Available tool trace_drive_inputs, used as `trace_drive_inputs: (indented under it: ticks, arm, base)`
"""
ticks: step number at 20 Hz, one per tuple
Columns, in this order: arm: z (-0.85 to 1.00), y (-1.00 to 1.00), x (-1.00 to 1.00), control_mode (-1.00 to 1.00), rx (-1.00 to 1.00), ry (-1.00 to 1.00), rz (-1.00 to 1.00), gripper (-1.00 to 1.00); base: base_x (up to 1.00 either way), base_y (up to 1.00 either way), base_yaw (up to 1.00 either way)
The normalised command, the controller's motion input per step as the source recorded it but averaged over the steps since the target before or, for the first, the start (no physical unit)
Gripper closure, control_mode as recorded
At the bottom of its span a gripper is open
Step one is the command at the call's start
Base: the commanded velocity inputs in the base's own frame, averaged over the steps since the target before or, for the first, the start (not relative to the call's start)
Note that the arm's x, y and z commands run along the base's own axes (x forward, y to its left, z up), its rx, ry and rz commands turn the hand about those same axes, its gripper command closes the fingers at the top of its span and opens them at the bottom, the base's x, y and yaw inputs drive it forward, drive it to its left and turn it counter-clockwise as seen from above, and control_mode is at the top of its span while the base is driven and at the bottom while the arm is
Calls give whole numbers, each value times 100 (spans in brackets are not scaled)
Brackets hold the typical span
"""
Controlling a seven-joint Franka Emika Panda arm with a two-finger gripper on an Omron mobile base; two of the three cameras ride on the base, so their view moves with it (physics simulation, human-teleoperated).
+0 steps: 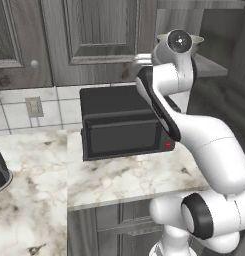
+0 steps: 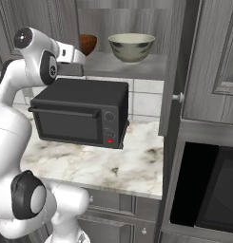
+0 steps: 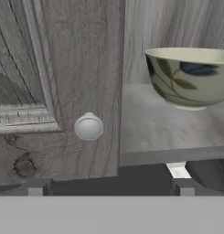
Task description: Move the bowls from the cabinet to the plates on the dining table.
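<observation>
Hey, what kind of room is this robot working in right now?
Most likely a home kitchen: a black countertop oven sits on a white, brown-veined marble counter, and above it a grey wood-grain wall cabinet holds a pale cream-green bowl on its shelf.

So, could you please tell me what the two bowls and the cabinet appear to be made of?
Pale bowl: likely glazed ceramic, glossy with leaf pattern. Reddish-brown bowl: smooth, perhaps ceramic or wood; unclear. Cabinet: grey wood, visible grain and knots, matte.

No text, label, brand, number or sign can be read on anything in these pictures.
</observation>
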Motion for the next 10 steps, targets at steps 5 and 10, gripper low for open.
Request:
trace_drive_inputs:
  ticks: [5, 10]
  arm:
    - [0, 12, 32, -100, 0, -1, 0, -100]
    - [0, 10, 38, -100, 0, 0, 0, -100]
  base:
    - [0, 0, 0]
    - [0, 0, 0]
